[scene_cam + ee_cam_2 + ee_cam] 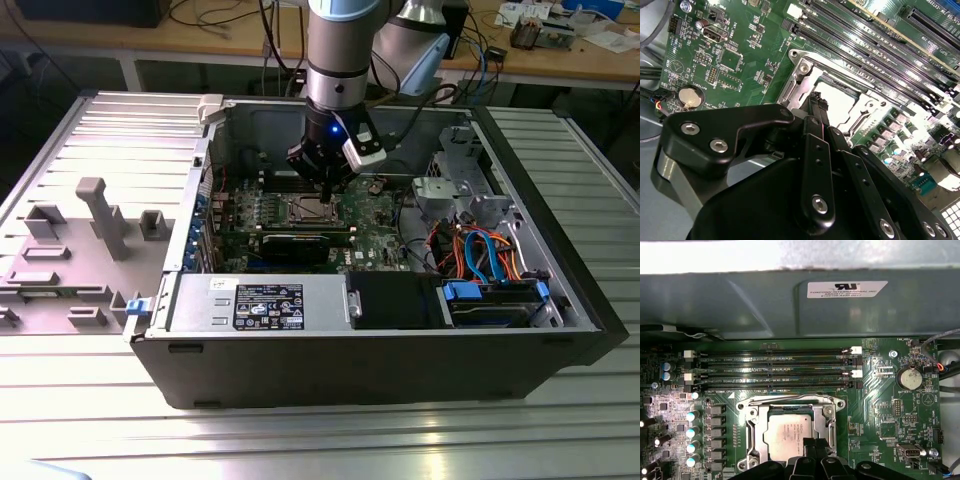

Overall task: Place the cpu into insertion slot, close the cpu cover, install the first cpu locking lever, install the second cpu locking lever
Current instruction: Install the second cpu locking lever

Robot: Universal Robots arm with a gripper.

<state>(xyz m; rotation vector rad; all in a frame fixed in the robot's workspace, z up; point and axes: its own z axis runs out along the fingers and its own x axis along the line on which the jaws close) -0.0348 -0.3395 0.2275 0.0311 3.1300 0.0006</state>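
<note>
Cpu (790, 433) already sits in the slot (752, 447), cover (785, 401) closed over it; claw (814, 446), fingers pressed together, hovers at its edge, levers' state unclear.

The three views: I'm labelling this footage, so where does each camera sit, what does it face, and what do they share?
Exterior view: off the arm, above the open computer case, looking down; the arm and gripper show.
First wrist view: on the arm, facing the motherboard, with the cpu under the cpu cover; the gripper shows.
Second wrist view: behind the gripper, looking along it at the cpu.
Shared: cpu and gripper.
</note>
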